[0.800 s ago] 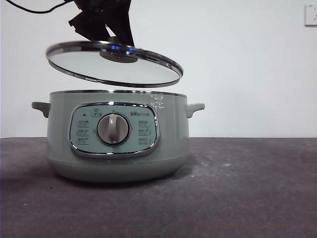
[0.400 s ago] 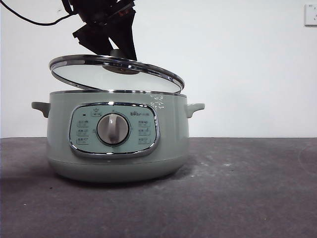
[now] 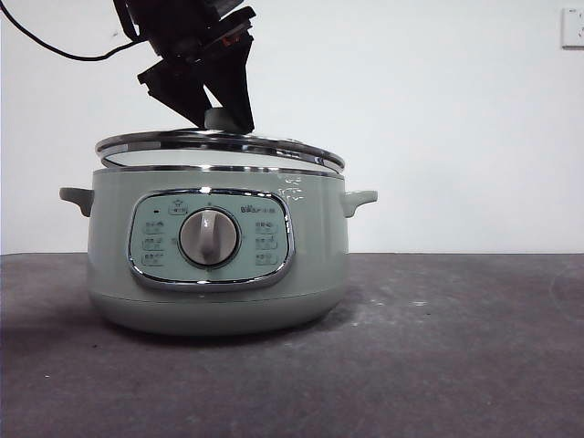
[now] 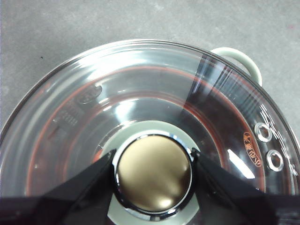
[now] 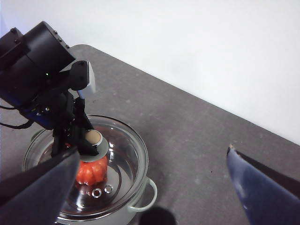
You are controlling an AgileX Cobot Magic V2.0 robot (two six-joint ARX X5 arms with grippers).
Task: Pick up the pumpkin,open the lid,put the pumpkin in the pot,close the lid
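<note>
While its two black jaws pinch the knob (image 4: 153,173) from either side, the left gripper (image 3: 217,117) holds the lid (image 3: 219,151) just over the pot (image 3: 217,251), tilted a little, one edge apparently at the chrome rim and the other edge slightly raised. Glass ringed with metal looks stiff, fairly heavy and breakable, so the knob is the right hold; its polished cap could slip, which argues for a gentle, level seating. Through the glass the pumpkin (image 5: 92,171) shows inside the pot, glossy and likely light. Well apart and high above the table (image 5: 187,140), the right gripper (image 5: 154,187) waits with jaws spread wide, holding nothing.
</note>
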